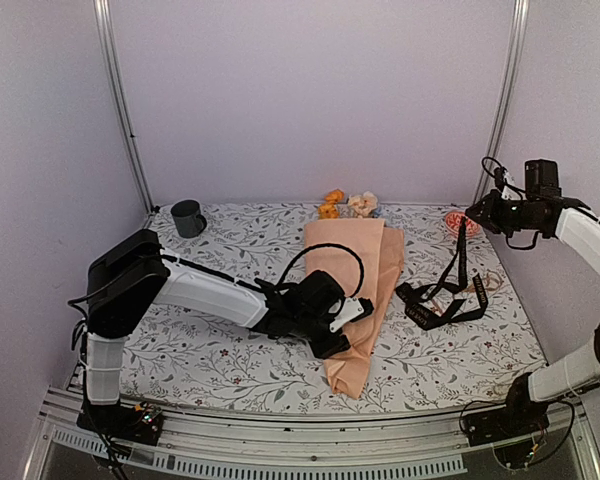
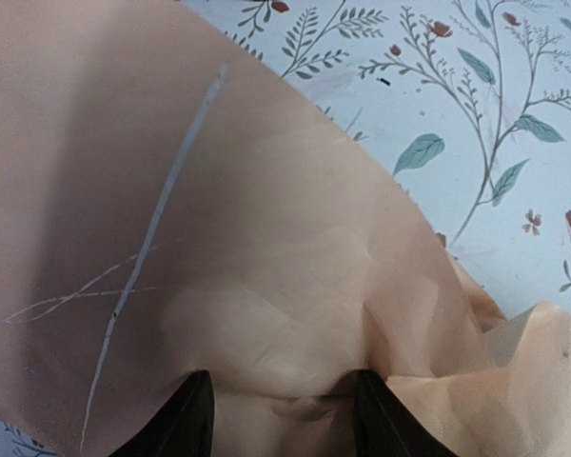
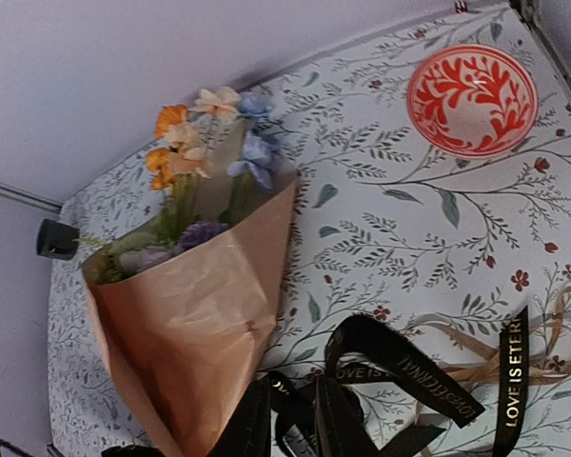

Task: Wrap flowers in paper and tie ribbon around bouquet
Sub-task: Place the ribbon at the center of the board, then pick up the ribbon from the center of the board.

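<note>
Top external: paper (image 1: 380, 265) covers flowers (image 1: 347, 205) (only blooms showing).

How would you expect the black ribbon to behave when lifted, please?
Probably floppy: the ribbon lies in loose loops, one strand hanging limp from the raised right end effector. Likely light and prone to snag the tan cord beside it.

Table (image 1: 230, 365) w/ bouquet (image 1: 380, 272), ribbon (image 3: 392, 354), mug (image 1: 188, 217), bowl (image 3: 471, 99)

Walls (image 1: 310, 100): plain pale lilac, three sides, evenly lit. Corner posts (image 1: 120, 110): bare metal, two (upper left, upper right of frame). Desk (image 1: 230, 235): white leaf-print cover (image 1: 210, 365). Front rail (image 1: 310, 440): slotted aluminium, bottom of frame.
</note>
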Tool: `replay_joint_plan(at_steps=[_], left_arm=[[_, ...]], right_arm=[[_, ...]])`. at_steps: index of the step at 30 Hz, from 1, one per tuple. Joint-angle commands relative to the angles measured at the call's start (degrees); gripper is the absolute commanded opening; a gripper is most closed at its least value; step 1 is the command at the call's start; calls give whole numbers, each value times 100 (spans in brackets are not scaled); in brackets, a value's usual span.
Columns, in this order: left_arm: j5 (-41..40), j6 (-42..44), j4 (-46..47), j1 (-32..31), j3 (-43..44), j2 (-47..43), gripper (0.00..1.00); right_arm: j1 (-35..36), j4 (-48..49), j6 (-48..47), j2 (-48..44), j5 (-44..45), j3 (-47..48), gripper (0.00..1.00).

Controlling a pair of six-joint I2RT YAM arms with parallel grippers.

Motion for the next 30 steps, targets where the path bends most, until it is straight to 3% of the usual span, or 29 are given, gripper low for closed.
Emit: replay_joint_plan(at_steps=[1, 5, 7, 10, 15, 21, 30], left_arm=[[162, 61, -668, -82, -234, 226, 51], [147, 48, -663, -87, -262, 210, 51], [152, 50, -664, -80, -263, 223, 51], [183, 58, -669, -86, -253, 234, 51], [239, 50, -670, -79, -221, 278, 51], [263, 65, -706, -93, -186, 302, 51], [286, 32, -701, -94, -210, 282, 51]], right_arm=[[1, -1195, -703, 1398, 1835, 916, 20], [53, -1312, -707, 1801, 2115, 1348, 61], [310, -1404, -706, 1707, 2276, 1360, 66], [983, -1599, -906, 1475, 2172, 1011, 59], [2170, -1687, -970, 1307, 1155, -114, 42], [2917, -1920, -712, 1795, 1885, -492, 50], [3139, -2062, -600, 1903, 2168, -727, 53]])
